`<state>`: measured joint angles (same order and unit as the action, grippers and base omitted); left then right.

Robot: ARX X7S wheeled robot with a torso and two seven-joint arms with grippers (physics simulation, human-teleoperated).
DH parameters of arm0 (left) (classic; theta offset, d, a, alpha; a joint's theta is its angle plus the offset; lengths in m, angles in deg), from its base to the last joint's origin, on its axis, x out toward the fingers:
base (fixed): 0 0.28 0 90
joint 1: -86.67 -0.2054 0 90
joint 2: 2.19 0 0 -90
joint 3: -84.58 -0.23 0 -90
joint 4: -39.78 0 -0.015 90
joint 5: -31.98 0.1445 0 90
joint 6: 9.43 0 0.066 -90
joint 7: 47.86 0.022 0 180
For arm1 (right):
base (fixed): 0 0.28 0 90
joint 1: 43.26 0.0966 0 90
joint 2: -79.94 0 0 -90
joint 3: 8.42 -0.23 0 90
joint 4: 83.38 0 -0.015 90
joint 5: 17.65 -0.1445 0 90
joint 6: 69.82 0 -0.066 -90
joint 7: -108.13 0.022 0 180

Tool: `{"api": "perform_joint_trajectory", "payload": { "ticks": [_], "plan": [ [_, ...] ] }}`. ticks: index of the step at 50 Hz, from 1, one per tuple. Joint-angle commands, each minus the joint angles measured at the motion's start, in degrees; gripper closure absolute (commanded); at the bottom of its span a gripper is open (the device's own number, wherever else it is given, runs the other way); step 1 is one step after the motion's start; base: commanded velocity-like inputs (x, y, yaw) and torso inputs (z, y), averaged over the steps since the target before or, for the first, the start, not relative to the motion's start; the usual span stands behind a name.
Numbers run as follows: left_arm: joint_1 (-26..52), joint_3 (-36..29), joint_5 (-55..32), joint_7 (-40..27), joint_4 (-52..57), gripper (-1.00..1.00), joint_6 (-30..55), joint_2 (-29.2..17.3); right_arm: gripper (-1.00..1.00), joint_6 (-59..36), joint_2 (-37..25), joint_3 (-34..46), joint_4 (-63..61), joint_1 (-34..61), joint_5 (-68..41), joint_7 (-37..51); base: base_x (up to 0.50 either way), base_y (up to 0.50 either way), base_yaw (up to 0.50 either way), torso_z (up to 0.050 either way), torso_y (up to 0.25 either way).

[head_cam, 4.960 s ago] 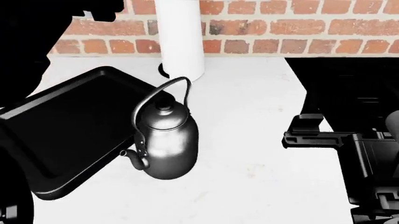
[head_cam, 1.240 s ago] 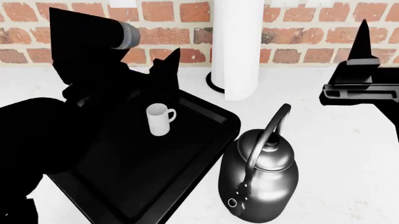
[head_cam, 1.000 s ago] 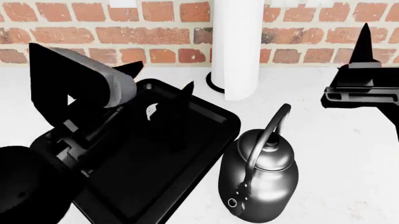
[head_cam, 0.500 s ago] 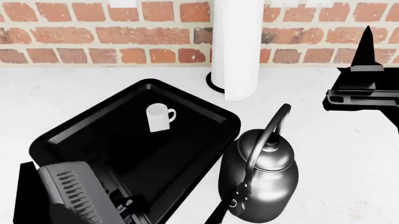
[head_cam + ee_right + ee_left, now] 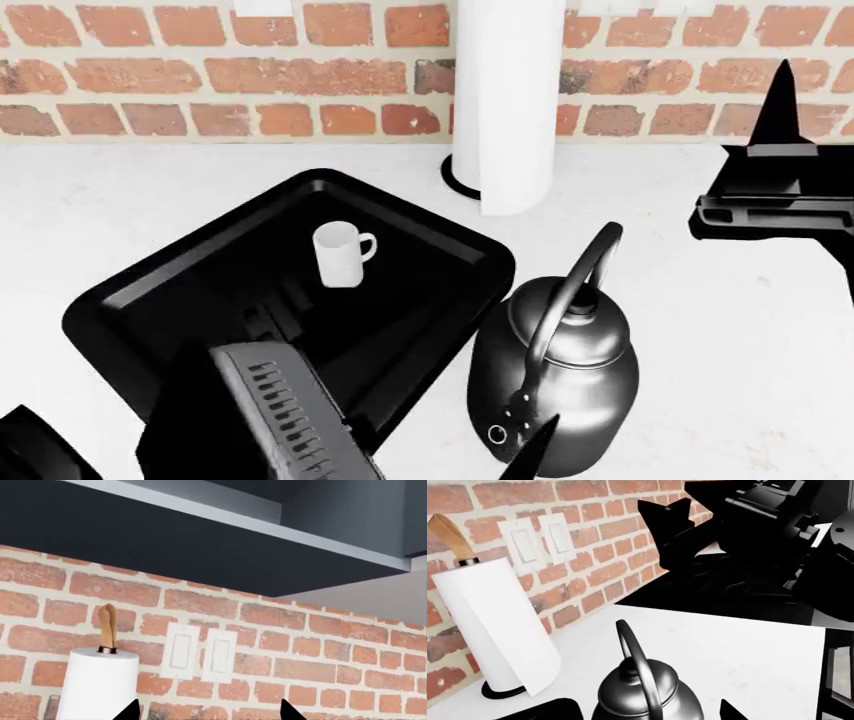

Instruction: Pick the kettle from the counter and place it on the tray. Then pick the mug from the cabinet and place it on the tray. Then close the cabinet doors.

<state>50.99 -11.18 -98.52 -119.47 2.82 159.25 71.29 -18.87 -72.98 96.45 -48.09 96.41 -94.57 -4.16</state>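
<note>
One of two items is on the tray (image 5: 147, 290): the white mug (image 5: 340, 255) stands upright on the black tray floor, toward its far side. Kettle (image 5: 561, 375) is not placed; it sits on the white counter (image 5: 721, 350) just beside the tray's right rim, maybe touching it, arched handle up, near the paper towel roll (image 5: 507, 100). So kettle placement looks left to do, then cabinet doors, with the dark upper cabinet in the right wrist view. Left gripper (image 5: 400, 440) is low in the head view, over the tray's near edge, one dark fingertip showing just in front of the kettle base; it looks apart and empty, but whether it touches the kettle can't be judged. Left wrist view has the kettle close below. Right gripper (image 5: 781, 190) hangs well apart to the right, holding nothing; jaw spacing can't tell.
</note>
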Motion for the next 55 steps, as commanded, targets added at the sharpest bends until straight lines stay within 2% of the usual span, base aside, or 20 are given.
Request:
{"api": "perform_joint_trajectory", "payload": {
  "ticks": [1, 24, 33, 39, 50, 55],
  "plan": [
    [-0.87, -0.96, 7.86, 4.03, -5.89, -1.00, 7.02, 5.87, -1.00, 0.94, -0.20, -0.29, 0.26, -1.76, 1.38, -0.78, 0.00, 0.00, 0.00, 0.000, 0.000],
    [0.97, -4.43, 21.91, 13.68, -11.78, -1.00, 8.99, 9.82, -1.00, 2.56, -0.47, -1.03, 0.71, -3.82, 2.82, -1.85, 0.00, 0.00, 0.00, 0.000, 0.000],
    [0.01, -5.15, 33.01, 22.63, -12.49, -1.00, 9.42, 11.21, -1.00, 2.99, -0.70, -1.24, 0.76, -4.54, 3.32, -2.15, 0.00, 0.00, 0.00, 0.000, 0.000],
    [-1.09, -8.19, 36.74, 25.26, -11.87, -1.00, 8.21, 11.80, -1.00, 3.70, -0.75, -1.47, 1.00, -5.74, 4.21, -2.68, 0.00, 0.00, 0.00, 0.000, 0.000],
    [-3.73, -13.57, 49.68, 35.48, -11.52, -1.00, 4.94, 10.69, -1.00, 5.50, -1.51, -2.46, 1.15, -8.74, 5.55, -3.37, 0.00, 0.00, 0.00, 0.000, 0.000],
    [-4.75, -15.93, 52.72, 37.60, -11.45, -1.00, 3.38, 10.23, -1.00, 5.93, -1.52, -2.59, 1.35, -9.49, 6.07, -3.68, 0.00, 0.00, 0.00, 0.000, 0.000]
  ]
}}
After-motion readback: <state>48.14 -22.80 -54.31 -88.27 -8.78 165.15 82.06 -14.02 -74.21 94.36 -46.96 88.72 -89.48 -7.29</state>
